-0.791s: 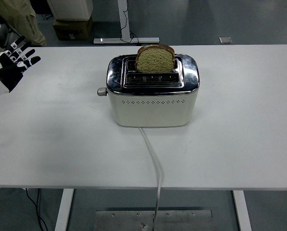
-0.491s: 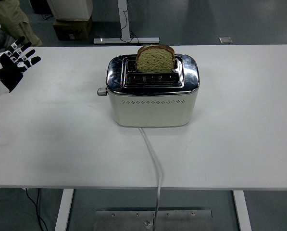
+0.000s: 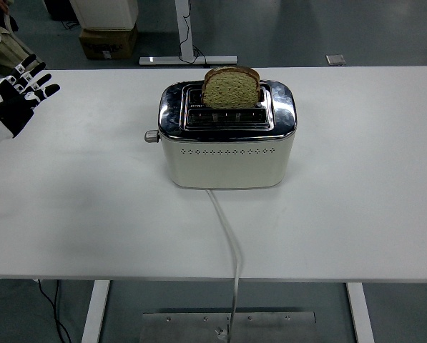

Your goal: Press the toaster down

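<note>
One white cord (image 3: 229,236) is the nearest thing we see, running from the table's near edge up to the front of the toaster (image 3: 227,146). We keep our left hand (image 3: 14,100) at the left edge of the white table (image 3: 356,179), its black-and-white fingers (image 3: 40,80) spread loosely and holding nothing. The cream toaster with its chrome top stands well to the right of those fingertips, near the table's middle, clear of any touch. Its small lever knob (image 3: 151,136) juts from the end facing our fingers, raised near the top. Beyond, one slice of bread (image 3: 231,87) stands upright in the far slot. Past the table's far edge, a cardboard box (image 3: 107,41) sits on the floor.
</note>
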Available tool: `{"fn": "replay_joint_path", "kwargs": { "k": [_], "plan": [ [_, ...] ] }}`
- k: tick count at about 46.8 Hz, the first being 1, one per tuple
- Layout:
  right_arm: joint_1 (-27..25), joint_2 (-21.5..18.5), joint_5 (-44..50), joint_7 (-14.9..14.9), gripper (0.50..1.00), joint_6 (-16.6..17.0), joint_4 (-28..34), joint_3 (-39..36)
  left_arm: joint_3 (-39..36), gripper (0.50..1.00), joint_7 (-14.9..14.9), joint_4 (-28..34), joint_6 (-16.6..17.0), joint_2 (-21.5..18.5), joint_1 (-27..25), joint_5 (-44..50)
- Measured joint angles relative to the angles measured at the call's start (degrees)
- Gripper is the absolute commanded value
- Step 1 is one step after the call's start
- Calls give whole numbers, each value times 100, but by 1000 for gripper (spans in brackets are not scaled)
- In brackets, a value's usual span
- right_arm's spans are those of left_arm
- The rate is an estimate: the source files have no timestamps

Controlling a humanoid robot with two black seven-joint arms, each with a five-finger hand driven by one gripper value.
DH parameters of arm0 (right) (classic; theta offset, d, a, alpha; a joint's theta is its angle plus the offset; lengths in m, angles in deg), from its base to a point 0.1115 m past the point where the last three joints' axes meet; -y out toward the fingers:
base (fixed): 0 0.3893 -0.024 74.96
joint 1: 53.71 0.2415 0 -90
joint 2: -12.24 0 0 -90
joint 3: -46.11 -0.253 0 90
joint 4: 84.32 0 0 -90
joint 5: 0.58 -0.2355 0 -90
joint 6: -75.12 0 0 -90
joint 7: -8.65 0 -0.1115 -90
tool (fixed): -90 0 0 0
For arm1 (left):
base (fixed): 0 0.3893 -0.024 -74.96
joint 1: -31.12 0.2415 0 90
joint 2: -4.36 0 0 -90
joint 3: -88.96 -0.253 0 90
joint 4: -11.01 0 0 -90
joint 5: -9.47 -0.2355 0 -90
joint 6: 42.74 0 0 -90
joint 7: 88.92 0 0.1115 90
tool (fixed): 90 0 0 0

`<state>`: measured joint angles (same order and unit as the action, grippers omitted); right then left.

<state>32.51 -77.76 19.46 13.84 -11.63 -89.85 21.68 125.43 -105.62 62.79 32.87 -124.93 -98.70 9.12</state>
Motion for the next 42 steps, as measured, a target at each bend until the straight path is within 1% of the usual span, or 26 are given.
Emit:
{"fn": "replay_joint_path", "kwargs": {
  "k": [42],
  "plan": [
    [0, 0, 0, 0, 1000, 0, 0, 0, 0, 1000, 0, -1, -30, 1, 115, 49]
  ]
}}
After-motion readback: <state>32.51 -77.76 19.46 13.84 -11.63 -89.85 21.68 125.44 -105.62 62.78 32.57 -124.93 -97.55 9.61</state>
